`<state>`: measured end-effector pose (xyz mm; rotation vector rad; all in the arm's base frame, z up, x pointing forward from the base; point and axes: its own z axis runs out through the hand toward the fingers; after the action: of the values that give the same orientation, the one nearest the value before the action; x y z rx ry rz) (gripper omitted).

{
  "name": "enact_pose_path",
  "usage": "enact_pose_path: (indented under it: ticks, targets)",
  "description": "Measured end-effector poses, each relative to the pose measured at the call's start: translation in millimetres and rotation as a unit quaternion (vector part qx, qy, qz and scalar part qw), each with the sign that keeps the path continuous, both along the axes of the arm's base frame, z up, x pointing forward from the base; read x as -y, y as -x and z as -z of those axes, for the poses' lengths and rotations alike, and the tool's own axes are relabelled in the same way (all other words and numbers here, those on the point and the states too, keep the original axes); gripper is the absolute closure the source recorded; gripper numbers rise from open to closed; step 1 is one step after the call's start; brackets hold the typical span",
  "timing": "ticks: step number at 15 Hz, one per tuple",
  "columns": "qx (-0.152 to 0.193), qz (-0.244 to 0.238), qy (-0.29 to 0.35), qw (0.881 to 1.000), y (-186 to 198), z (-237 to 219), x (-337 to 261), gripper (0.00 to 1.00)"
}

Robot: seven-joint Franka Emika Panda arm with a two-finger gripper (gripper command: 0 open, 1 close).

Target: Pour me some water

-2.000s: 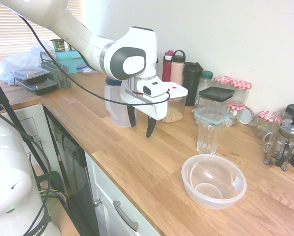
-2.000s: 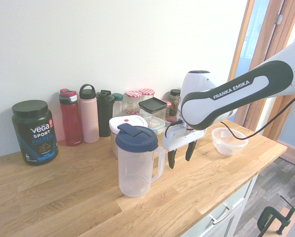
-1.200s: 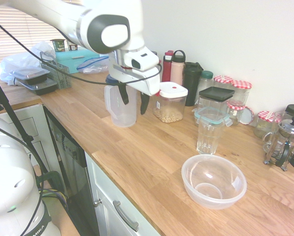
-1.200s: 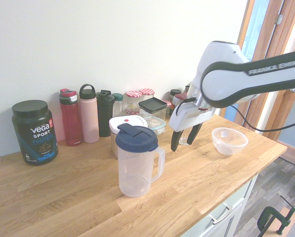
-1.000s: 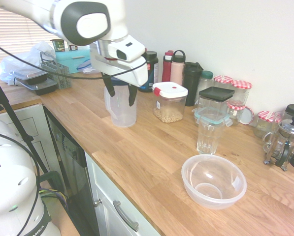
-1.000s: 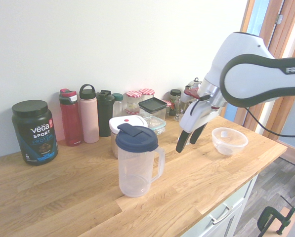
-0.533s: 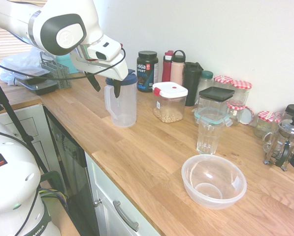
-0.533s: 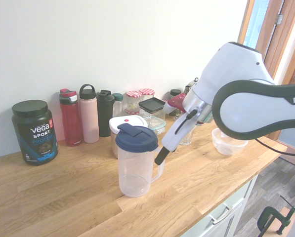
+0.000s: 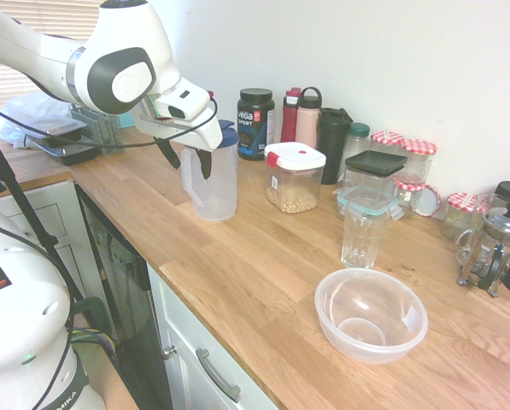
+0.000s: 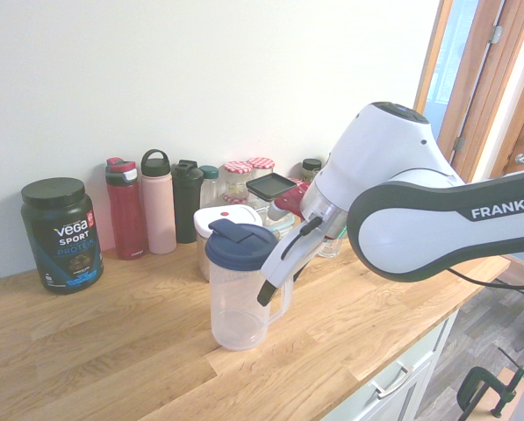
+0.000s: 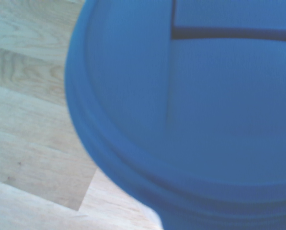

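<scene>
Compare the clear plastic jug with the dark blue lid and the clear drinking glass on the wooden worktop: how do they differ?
The clear plastic jug with the dark blue lid is covered; the clear drinking glass is open-topped. The jug has a side handle, the glass none. The jug looks taller and wider than the glass. The jug stands right by the open gripper; the glass stands apart, near the clear bowl. Both are see-through and upright.

Wrist view: jug lid (image 11: 190,120) blurred, cropped.

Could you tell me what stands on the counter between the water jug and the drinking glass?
In the first exterior view, a clear container with a white lid stands between the jug and the glass, nearer the jug.
</scene>
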<state>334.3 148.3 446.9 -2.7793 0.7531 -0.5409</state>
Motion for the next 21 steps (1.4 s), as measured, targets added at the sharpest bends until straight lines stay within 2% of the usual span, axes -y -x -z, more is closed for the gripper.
enact_pose_path:
  ticks: [21]
  targets:
    - [0.003, -0.002, 0.006, 1.0, -3.2, -3.4, -2.8, 1.0]
